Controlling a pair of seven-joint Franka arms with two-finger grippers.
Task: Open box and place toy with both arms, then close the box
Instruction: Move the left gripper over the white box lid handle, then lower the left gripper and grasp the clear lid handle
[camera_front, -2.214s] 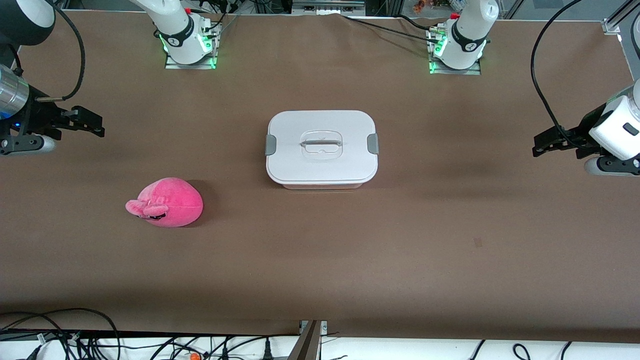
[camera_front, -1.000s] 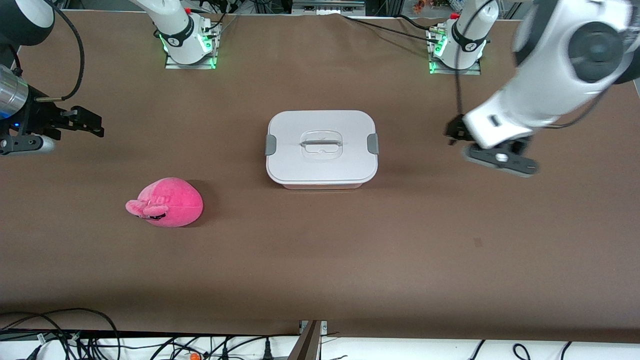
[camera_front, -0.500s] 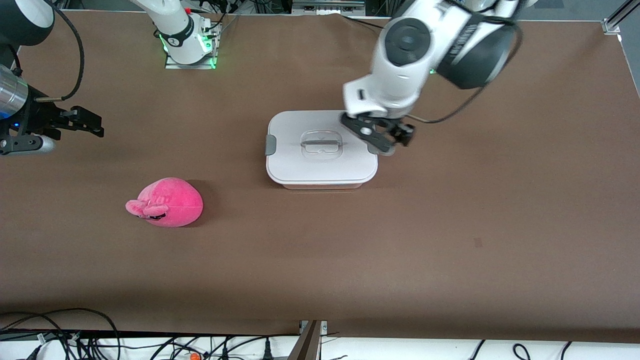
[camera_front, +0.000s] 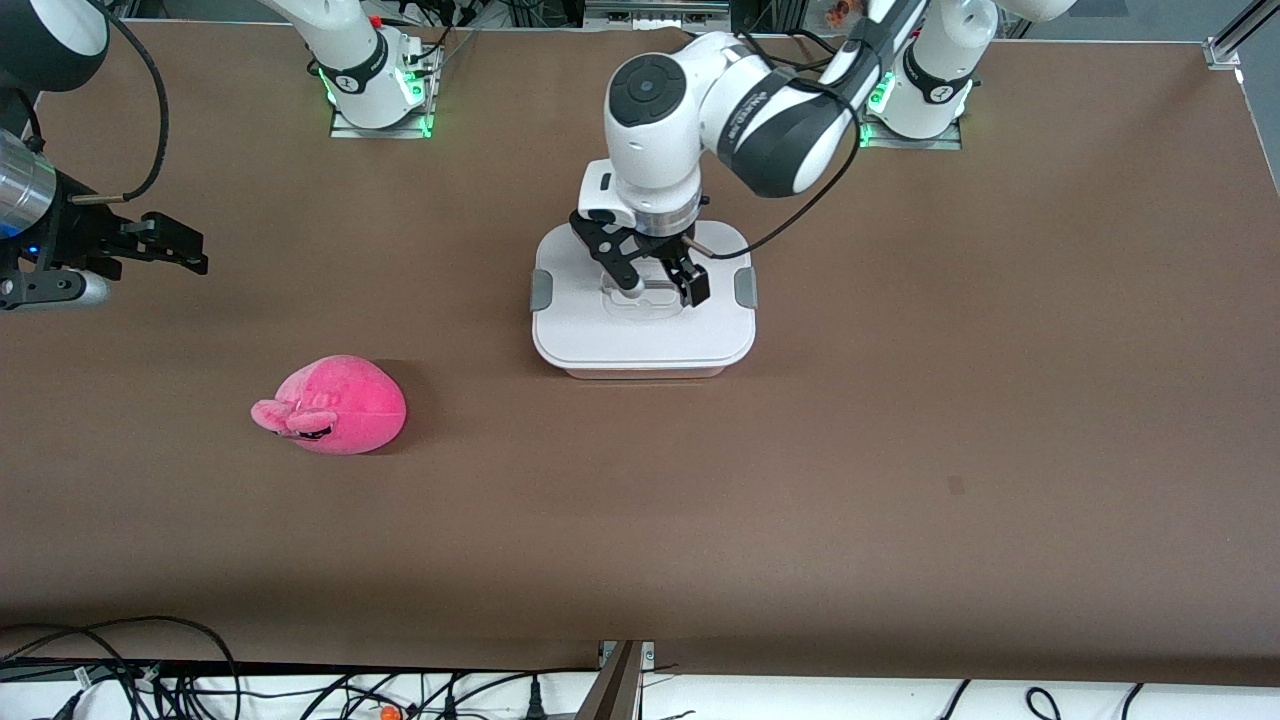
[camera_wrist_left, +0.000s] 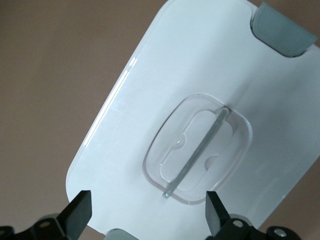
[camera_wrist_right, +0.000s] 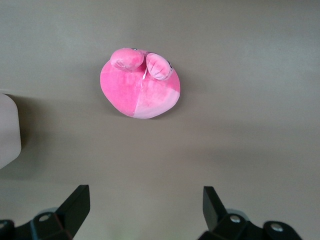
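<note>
The box (camera_front: 640, 335) stands mid-table, white lid on, with a grey clip (camera_front: 745, 288) at each end. My left gripper (camera_front: 662, 288) hangs open just above the lid's clear centre handle (camera_wrist_left: 197, 150), touching nothing; in the left wrist view the gripper (camera_wrist_left: 147, 212) has its fingers spread on either side of the handle's end. The pink plush toy (camera_front: 335, 405) lies on the table toward the right arm's end, nearer the front camera than the box. My right gripper (camera_front: 190, 250) waits open and empty at that end; it (camera_wrist_right: 145, 210) looks down at the toy (camera_wrist_right: 140, 90).
The brown table (camera_front: 900, 450) is bare around the box and the toy. The arm bases (camera_front: 375, 90) (camera_front: 915, 100) stand along the table's farthest edge. Cables (camera_front: 150, 680) lie off the table's front edge. A box corner (camera_wrist_right: 7, 130) shows in the right wrist view.
My left arm has swung in from its end of the table and now holds its open gripper over the lid's handle. The right arm, box and toy have not moved.
</note>
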